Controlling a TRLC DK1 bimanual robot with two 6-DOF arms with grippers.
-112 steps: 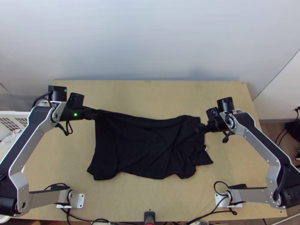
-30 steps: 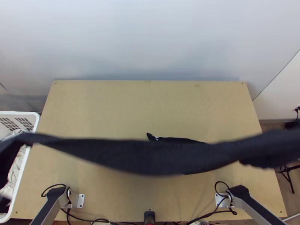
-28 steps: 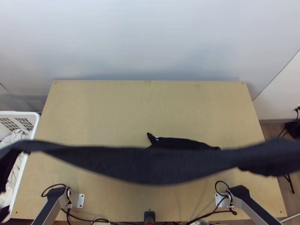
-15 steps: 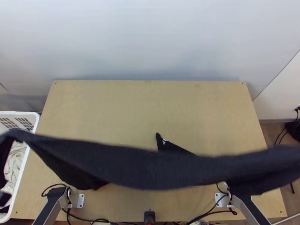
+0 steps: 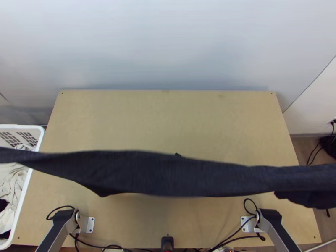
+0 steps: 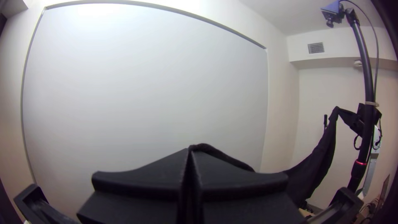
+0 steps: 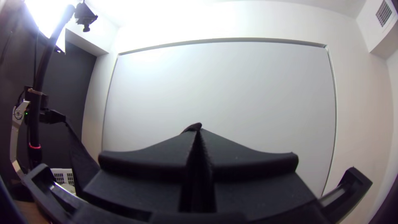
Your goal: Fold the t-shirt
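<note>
The black t-shirt [image 5: 168, 174] hangs above the table [image 5: 168, 117], its long axis running from the table's left side to its right. The left gripper [image 6: 190, 152] and right gripper [image 7: 198, 132] are each closed on cloth at their own end. Laying it down probably turns on keeping that span level with the table.

t-shirt [image 5: 168, 174]: 1 | tabletop [image 5: 168, 122]: 1 | tools: 2 (left tool [image 6: 190, 150], right tool [image 7: 199, 130]) | arms: 2 (left arm [image 5: 58, 230], right arm [image 5: 280, 231]) | basket [image 5: 26, 189], left: 1 | cloths [image 5: 11, 180] inside: too jumbled to count | pole [image 6: 365, 66]: 1 | wall vent [image 6: 316, 47]: 1
</note>
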